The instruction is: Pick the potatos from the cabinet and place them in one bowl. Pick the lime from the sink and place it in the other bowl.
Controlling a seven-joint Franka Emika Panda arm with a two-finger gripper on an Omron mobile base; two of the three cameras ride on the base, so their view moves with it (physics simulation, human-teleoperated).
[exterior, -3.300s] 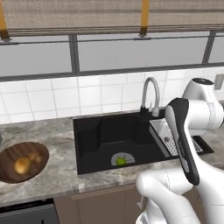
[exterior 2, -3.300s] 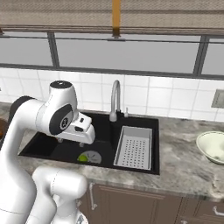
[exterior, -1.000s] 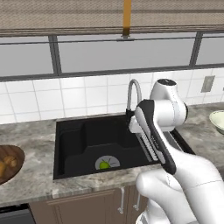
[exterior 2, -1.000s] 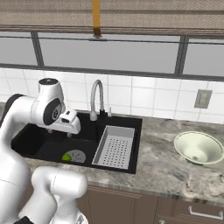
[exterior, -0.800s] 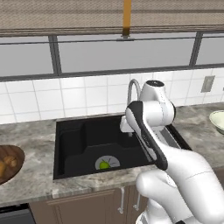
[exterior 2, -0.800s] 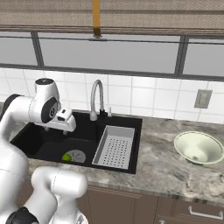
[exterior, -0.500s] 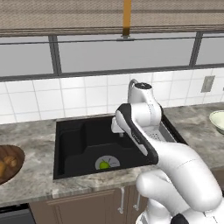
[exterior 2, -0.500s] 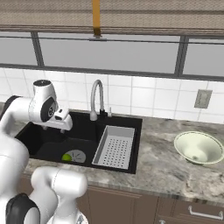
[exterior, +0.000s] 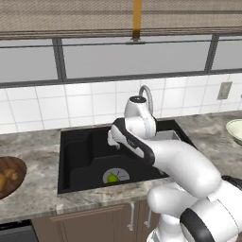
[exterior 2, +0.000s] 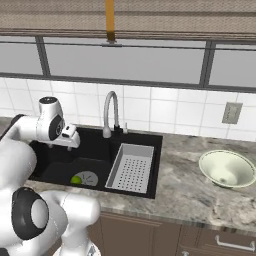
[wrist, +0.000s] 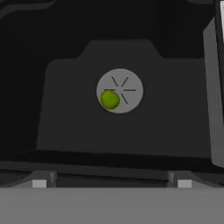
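- Presently, the small round yellow-green lime (wrist: 110, 99) is seen lying on the round grey drain (wrist: 120, 91) at the bottom of the large black rectangular sink (exterior: 80, 153), toward one edge of the drain disc.
- Above the basin, well clear of the fruit, the two-finger gripper (exterior 2: 71, 136) is held with its fingers spread wide and nothing between them.
- A miss could be caused by the lime's offset from the centre of the hand view; it may be nudged and rolled across the drain.
- The grey strainer basket (exterior 2: 131, 167) and curved steel tap (exterior 2: 111, 113) could be struck on the descent.
- The pale green ceramic bowl (exterior 2: 227, 169) stands well apart on the counter, so a weak grip may be lost in transit.
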